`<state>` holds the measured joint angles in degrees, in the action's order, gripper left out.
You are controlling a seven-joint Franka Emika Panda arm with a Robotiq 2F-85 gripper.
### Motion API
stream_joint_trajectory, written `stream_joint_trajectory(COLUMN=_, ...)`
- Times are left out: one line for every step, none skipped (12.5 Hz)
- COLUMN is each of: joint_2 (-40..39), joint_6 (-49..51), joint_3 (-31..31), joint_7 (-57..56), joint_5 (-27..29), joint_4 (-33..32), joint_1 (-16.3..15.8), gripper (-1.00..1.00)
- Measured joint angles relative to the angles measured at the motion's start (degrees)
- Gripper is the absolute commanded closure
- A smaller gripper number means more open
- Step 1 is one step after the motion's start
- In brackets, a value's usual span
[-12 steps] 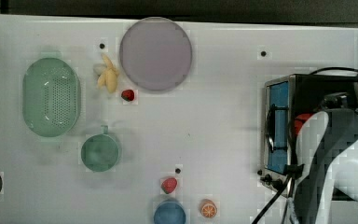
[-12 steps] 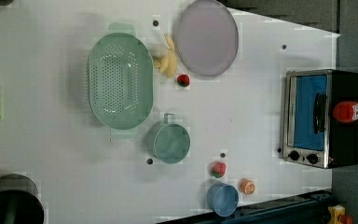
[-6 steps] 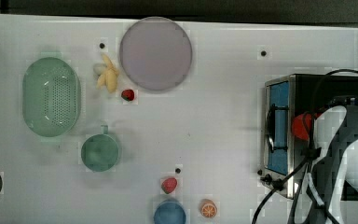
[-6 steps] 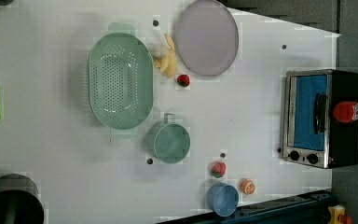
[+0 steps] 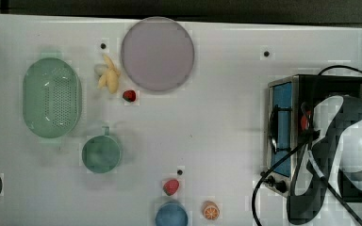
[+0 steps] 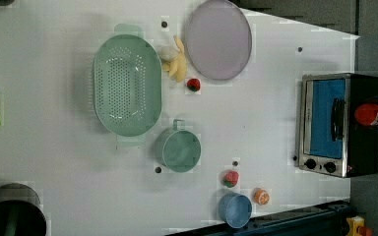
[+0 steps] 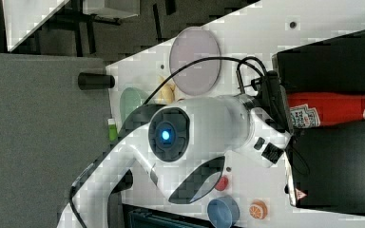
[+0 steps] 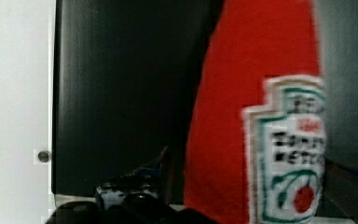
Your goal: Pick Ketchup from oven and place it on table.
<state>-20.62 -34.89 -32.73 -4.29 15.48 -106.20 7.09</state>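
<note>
A red ketchup [image 7: 332, 110] squeeze bottle is lying on the black oven [image 7: 342, 156] top. Likely light, fuzzy, squashy; grip mid-body. Jaws are open.

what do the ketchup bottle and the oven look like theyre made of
The ketchup bottle looks like soft red felt or plush fabric with a stitched label, judging by its matte, fuzzy surface. The oven looks like metal: a matte black top, a brushed silver front frame, and a blue-tinted glass door.
</note>
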Motion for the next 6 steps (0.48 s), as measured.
stream_joint_trajectory(joint_2=-0.2, joint_6=0.2, joint_3=0.4, joint_7=0.1, joint_5=-0.2, joint_4=-0.1, joint_1=0.4, gripper=-0.69)
stream_joint_trajectory(joint_2=-0.8, joint_6=0.8, joint_3=0.3, joint_7=0.0, joint_5=-0.2, joint_4=0.5, joint_1=0.7, gripper=-0.43)
stream_joint_trajectory(joint_2=-1.0, joint_6=1.0, joint_3=0.5, joint_7=0.0, joint_5=-0.3, joint_4=0.8, joint_1=1.2, gripper=-0.29)
stream_joint_trajectory(joint_2=-1.0, joint_6=0.4, joint_3=0.2, joint_7=-0.1, joint_5=-1.3, joint_4=0.7, joint_1=1.3, gripper=-0.29)
stream_joint_trajectory(joint_2=-0.9, joint_6=0.4, joint_3=-0.2, joint_7=-0.2, joint_5=-0.8, joint_4=0.7, joint_1=1.0, gripper=-0.29)
stream_joint_trajectory(joint_2=-0.6, joint_6=0.7, joint_3=0.1, joint_7=-0.2, joint_5=-0.5, joint_4=0.7, joint_1=1.1, gripper=-0.29)
